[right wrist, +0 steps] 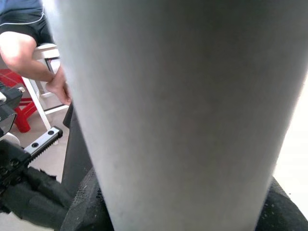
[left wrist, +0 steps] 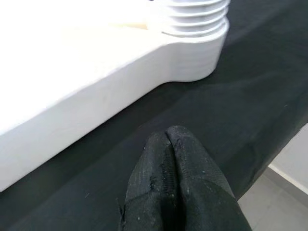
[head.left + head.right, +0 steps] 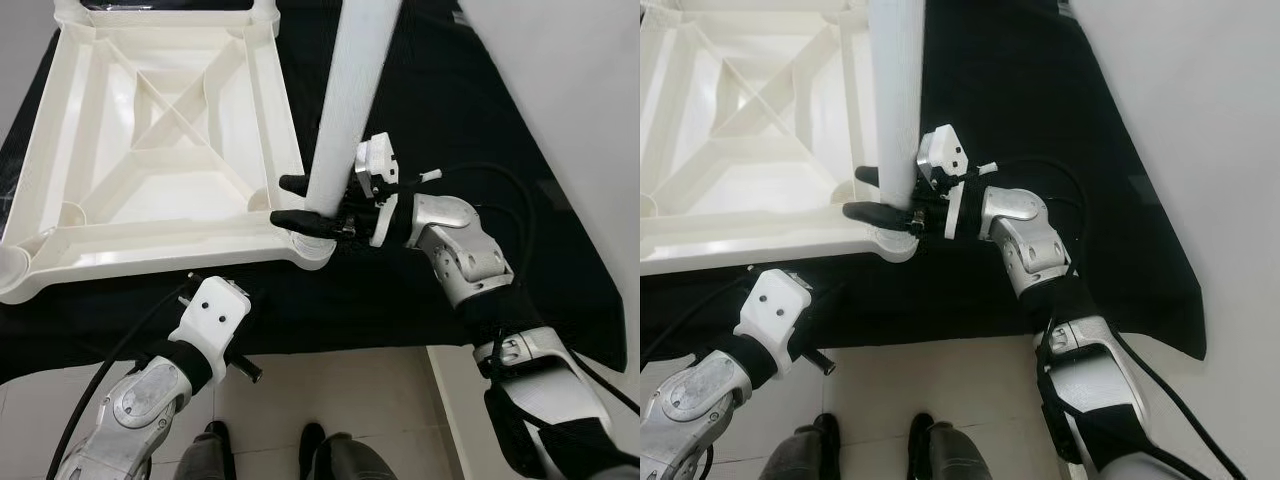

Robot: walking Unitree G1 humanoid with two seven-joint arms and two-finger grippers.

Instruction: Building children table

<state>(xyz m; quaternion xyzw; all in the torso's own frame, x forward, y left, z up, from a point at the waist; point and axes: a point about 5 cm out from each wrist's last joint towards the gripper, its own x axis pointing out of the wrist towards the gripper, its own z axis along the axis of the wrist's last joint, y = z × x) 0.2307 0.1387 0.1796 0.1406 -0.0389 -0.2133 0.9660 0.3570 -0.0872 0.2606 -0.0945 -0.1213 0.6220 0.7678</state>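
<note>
Looks like a plain indoor room: tiled floor [image 3: 330,390], white wall [image 3: 560,90], black-draped table [image 3: 440,110], person [image 1: 29,48] sitting nearby.

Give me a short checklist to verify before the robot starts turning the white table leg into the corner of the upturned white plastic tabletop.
1. Right gripper clamped around the white cylindrical table leg: ok.
2. Leg foot seated at the corner socket of the upturned white plastic tabletop: not yet.
3. Thread fully turned in: not yet.
4. Leg straight upright: cannot tell.
5. Left gripper shut, apart from the tabletop, over the black cloth: ok.
</note>
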